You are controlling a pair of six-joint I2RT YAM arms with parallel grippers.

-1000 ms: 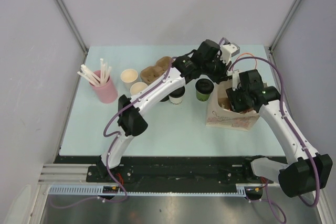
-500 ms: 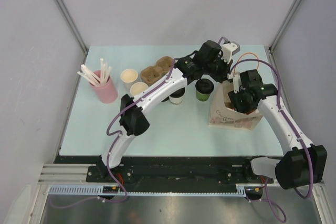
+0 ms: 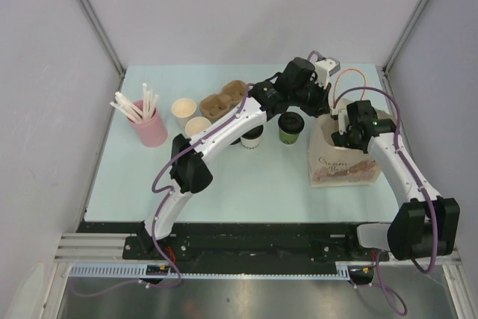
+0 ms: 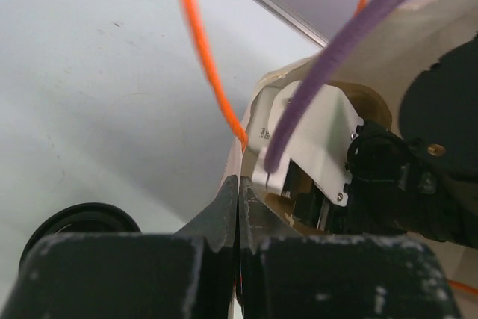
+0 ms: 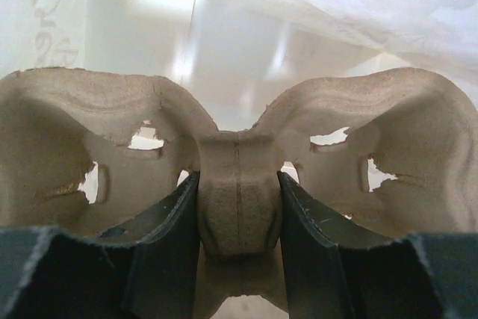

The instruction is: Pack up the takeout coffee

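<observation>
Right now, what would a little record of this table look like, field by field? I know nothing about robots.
Left gripper: shut, pinching the paper bag rim
Right gripper: reaching into the bag, clamped on a pulp cup carrier
Green-sided lidded cup: standing on the table, left of the bag
White-sided lidded cup: on the table, partly behind the left arm
Packed so far: neither cup
Other items: spare carrier, two lidless cups, pink straw cup

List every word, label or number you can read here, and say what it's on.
Nothing reads clearly.
paper bag, front: cursive print, too small to read.
Same bag's inner wall: faint print showing through, unreadable.
white bracket: tiny dark marking at its edge, blurred.
</observation>
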